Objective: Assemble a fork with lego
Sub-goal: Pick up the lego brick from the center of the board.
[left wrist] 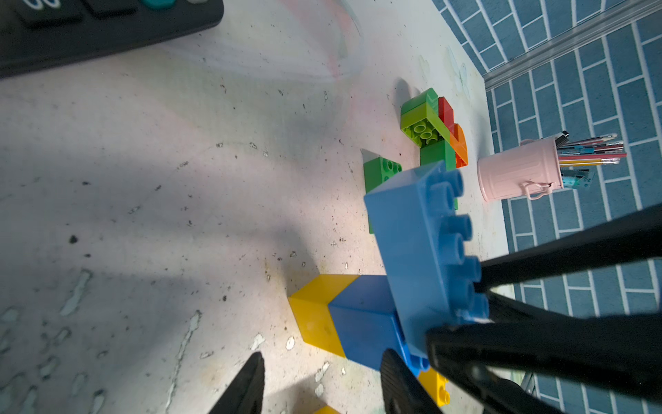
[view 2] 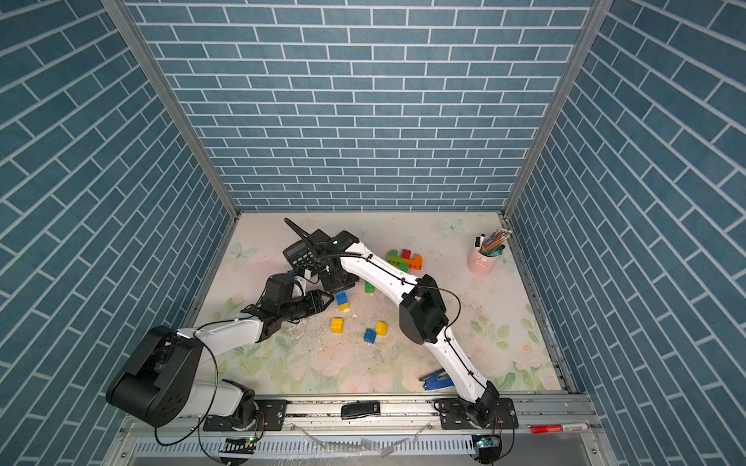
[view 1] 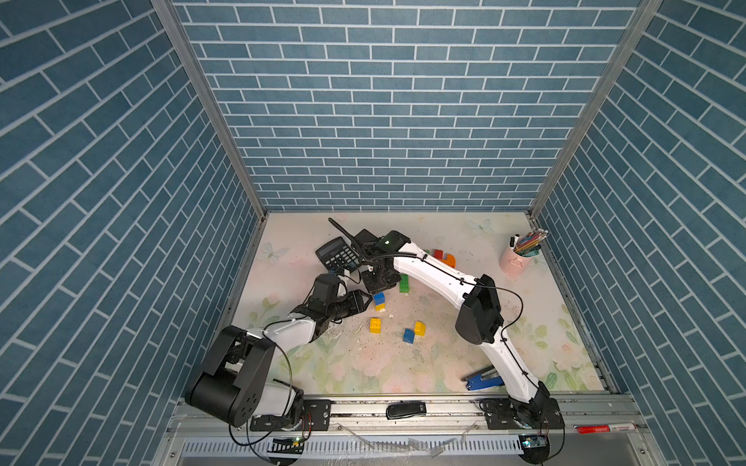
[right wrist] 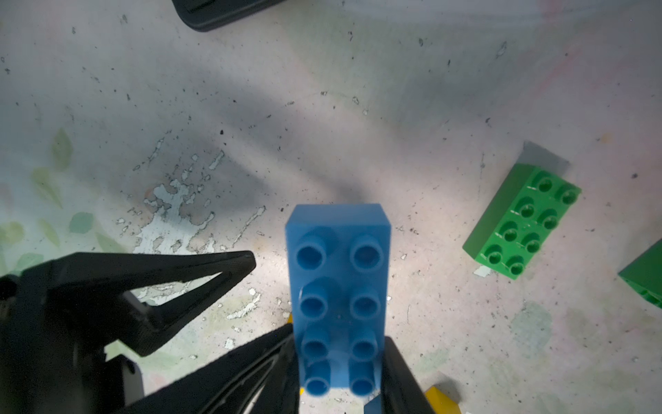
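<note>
The right gripper (right wrist: 338,365) was clamped on one end of the blue brick (right wrist: 338,272), whose long axis ran straight out from it. The brick hung just above the stack (left wrist: 344,315), near the calculator (view 1: 338,254). The left gripper (left wrist: 322,358) stood partly open just beside the stack.

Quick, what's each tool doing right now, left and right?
Left tool: open, holding nothing.
Right tool: closed on the long blue brick.

calculator (view 1: 337,255) 1 | pink cup (view 1: 514,262) 1 | stapler (view 1: 482,379) 1 | robot arms (view 1: 428,274) 2 | yellow bricks (view 1: 375,325) 3 | blue bricks (view 1: 409,335) 3
</note>
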### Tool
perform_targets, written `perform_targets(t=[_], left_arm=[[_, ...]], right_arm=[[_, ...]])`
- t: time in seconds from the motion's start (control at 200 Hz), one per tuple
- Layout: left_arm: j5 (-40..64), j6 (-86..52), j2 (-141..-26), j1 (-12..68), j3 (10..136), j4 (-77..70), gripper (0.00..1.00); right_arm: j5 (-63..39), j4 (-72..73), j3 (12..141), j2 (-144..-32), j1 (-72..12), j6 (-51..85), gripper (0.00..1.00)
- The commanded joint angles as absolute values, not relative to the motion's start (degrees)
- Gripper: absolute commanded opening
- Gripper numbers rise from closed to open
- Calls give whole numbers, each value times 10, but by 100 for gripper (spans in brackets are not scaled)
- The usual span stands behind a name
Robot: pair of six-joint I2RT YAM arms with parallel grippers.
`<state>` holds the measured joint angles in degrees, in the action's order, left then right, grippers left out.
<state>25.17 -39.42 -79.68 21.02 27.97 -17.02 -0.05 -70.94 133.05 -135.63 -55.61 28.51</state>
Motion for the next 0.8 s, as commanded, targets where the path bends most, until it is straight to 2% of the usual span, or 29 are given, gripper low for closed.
perform_targets(t=[0.0, 0.165, 0.29, 0.375, 0.465, 0.65, 0.795], left_arm=[[253, -383, -788, 211, 292, -157, 54], [253, -383, -788, 211, 294, -155, 54], [252, -380, -787, 211, 294, -151, 54], [250, -380, -784, 211, 292, -149, 54], [250, -380, -783, 210, 290, -148, 54], [247, -376, -767, 211, 285, -134, 54], [220, -363, -720, 210, 283, -99, 53]], right_arm=[[13, -754, 1289, -1407, -559, 288, 0], [-11, -737, 1317, -1390, -554, 284, 1], [-18, -729, 1364, -1374, -545, 282, 36], [-27, -704, 1364, -1344, -537, 284, 67], [-33, -657, 1327, -1298, -527, 288, 88], [-9, -576, 1205, -1207, -506, 299, 87], [30, -550, 1111, -1179, -468, 341, 76]])
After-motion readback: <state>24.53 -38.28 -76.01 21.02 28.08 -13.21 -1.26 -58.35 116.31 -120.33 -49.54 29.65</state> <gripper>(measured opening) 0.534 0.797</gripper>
